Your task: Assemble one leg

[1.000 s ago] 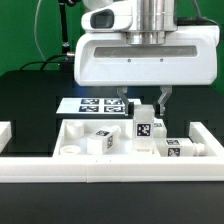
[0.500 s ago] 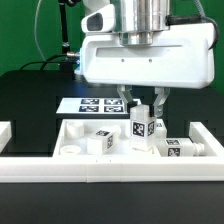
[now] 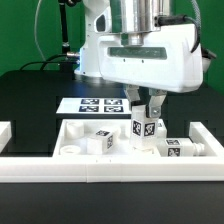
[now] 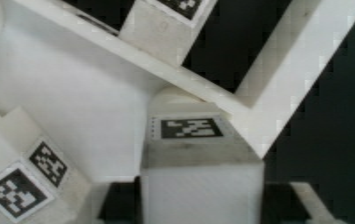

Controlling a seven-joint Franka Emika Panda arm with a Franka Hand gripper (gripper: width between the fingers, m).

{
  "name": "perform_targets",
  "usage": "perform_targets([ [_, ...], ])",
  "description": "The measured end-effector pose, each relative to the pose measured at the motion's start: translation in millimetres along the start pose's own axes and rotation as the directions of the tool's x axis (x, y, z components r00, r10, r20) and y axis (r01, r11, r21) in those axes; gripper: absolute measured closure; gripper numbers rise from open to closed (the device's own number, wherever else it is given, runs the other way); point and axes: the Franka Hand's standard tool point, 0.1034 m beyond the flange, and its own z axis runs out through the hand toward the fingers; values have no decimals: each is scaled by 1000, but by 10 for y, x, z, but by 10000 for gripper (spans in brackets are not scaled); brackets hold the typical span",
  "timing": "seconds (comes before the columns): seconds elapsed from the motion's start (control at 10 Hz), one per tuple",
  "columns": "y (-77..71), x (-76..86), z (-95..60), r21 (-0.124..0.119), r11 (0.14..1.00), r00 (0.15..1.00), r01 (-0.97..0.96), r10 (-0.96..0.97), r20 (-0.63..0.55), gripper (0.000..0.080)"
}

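My gripper [image 3: 145, 112] is down over an upright leg [image 3: 143, 127], a small white post with a black-and-white tag on its side. One finger stands on each side of it and the jaws are shut on it. In the wrist view the same leg [image 4: 200, 165] fills the gap between the dark pads, its tag facing the camera, and the gripper [image 4: 200, 205] shows closed against both sides. The leg's base is still down on the white panel, so it is not lifted.
Two more tagged legs lie nearby, one [image 3: 100, 140] toward the exterior view's left and one [image 3: 173, 150] toward its right. A large white panel [image 3: 70, 133] and a low white wall [image 3: 110, 168] lie in front. The marker board [image 3: 90, 104] lies behind.
The hand has stayed at the same height over the leg. The fingers, which were already closed on both sides of the leg, have stayed shut on it.
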Motion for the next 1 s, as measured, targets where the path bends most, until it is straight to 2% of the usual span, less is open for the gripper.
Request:
perform_targets([
  [0.1,3,-2,6,-1,999,999,54,-54,0,512],
  [0.2,6,-2,12,-2,995,995,100,-100,1,262],
  [0.3,5,-11,18,-3,987,987,162,-162,1,262],
  [0.4,8,-8,21,-3,966,966,259,-259,2,184],
  [0.7,12,-8,28,-4,872,872,490,-490,3,152],
  [0.8,17,-9,39,-8,817,817,577,-577,4,152],
  [1.0,9,21,40,-11,637,637,771,-771,2,151],
])
